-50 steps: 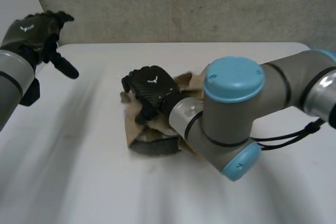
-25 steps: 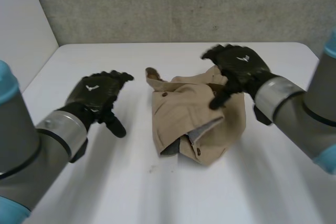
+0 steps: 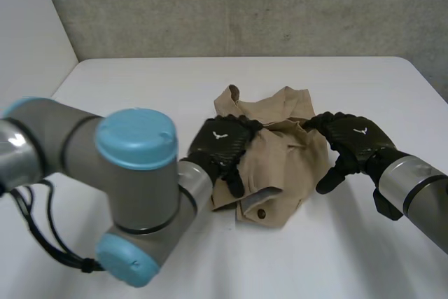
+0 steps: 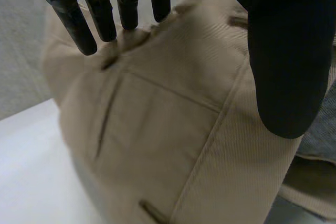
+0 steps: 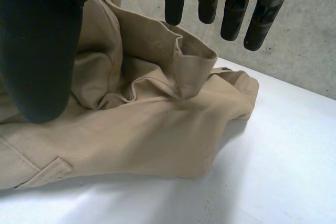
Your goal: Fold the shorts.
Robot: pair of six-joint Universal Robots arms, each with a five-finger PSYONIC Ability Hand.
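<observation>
In the head view our left hand (image 3: 220,146) has come onto the bunched shorts (image 3: 280,113) on the table (image 3: 140,82), our right hand (image 3: 350,141) at their right edge; the left wrist view, then the right, show straight fingers (image 4: 100,14) holding nothing, so we think the 2 hands may fold next.
</observation>
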